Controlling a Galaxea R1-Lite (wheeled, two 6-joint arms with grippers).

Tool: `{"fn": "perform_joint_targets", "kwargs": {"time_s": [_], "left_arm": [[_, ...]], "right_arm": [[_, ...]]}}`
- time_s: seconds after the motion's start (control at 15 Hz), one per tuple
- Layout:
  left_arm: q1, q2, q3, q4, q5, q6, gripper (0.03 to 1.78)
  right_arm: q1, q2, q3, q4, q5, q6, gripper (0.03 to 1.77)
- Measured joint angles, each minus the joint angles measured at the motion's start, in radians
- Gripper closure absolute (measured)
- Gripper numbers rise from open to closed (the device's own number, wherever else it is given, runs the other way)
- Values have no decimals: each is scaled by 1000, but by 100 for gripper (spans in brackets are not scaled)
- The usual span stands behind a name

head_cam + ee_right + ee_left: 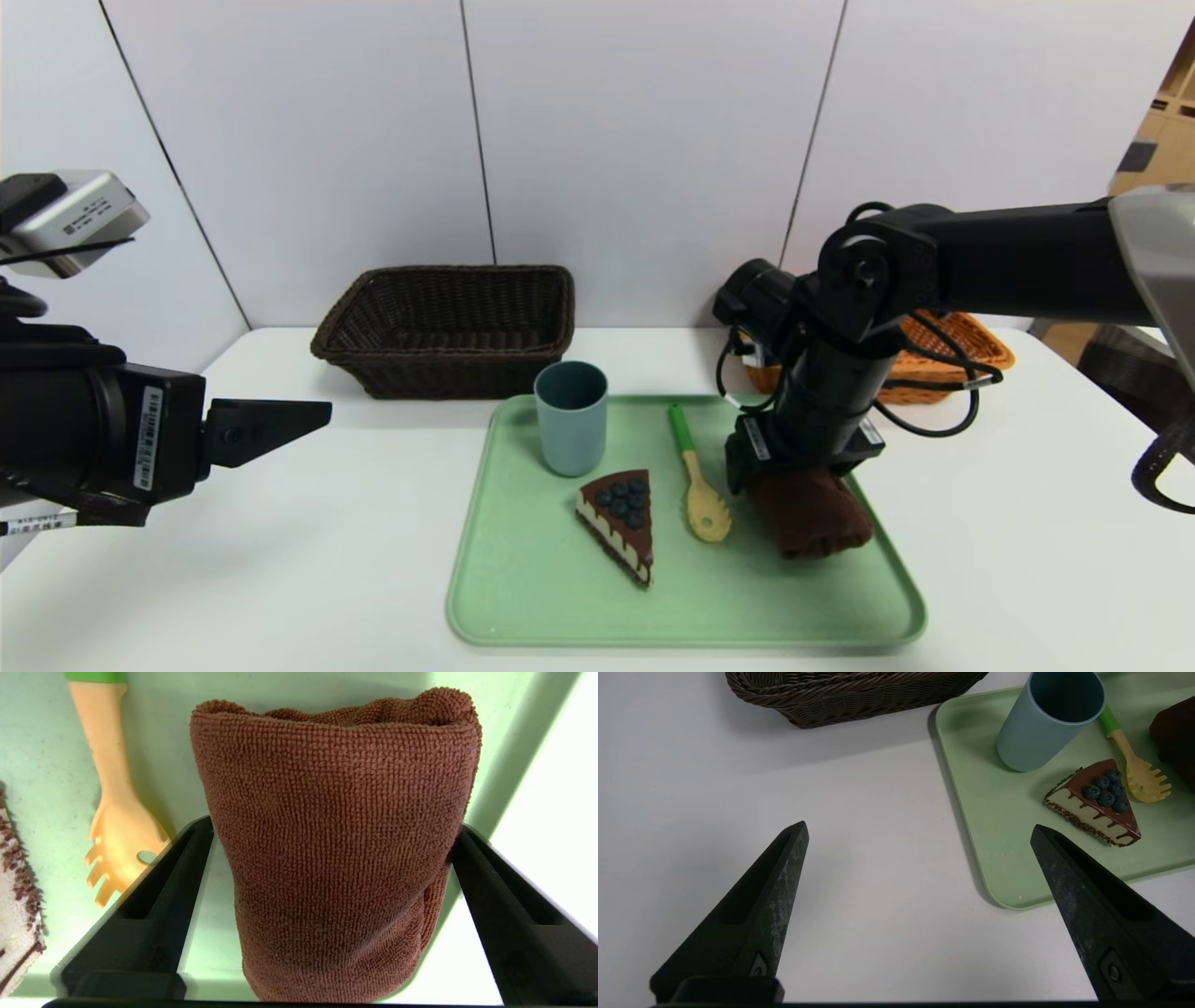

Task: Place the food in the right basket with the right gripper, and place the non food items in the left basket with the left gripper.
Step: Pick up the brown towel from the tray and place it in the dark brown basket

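The right end effector (327, 858) is down over the rolled brown towel (810, 523) at the right side of the green tray (523, 607), and that looks like a mistake. The towel is not food, so if this arm carries it to the orange basket (971, 350) behind the tray, it lands in the wrong place. Its fingers are wide apart, one on each side of the towel; one just touches it, the other stands clear, so nothing is gripped yet. The cake slice (619, 523) sits in the middle of the tray, beside the yellow spoon (702, 495), untouched. The left end effector (920, 835) hangs spread wide and empty over the bench, left of the tray.
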State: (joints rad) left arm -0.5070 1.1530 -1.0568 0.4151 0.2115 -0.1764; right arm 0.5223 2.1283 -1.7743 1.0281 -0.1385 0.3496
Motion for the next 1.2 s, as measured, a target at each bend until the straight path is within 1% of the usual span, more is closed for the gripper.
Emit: {"fn": "perform_joint_targets", "kwargs": {"time_s": [0.07,0.2,0.4,0.47,0.53,0.73,0.93,1.13,1.2], "left_arm": [[0,0,0,0,0,0,12],[1,-1,0,0,0,0,12],[0,0,-1,0,0,0,12],[0,0,-1,0,0,0,12],[1,0,-1,1,0,0,12],[1,0,1,1,0,0,12],[1,-3,5,3,0,-1,12],[1,-5,11,4,2,-3,12],[1,-5,12,3,3,-4,12]], "right_arm": [[0,3,0,-3,-1,1,42],[0,11,-1,-32,1,2,72],[0,16,2,-35,3,3,101],[0,16,2,-34,2,3,118],[2,13,-1,-34,3,2,131],[14,-14,-20,-33,6,1,131],[32,-80,-52,-33,15,2,131],[79,-161,-137,-48,24,2,131],[97,-184,-160,-81,21,1,131]]}}
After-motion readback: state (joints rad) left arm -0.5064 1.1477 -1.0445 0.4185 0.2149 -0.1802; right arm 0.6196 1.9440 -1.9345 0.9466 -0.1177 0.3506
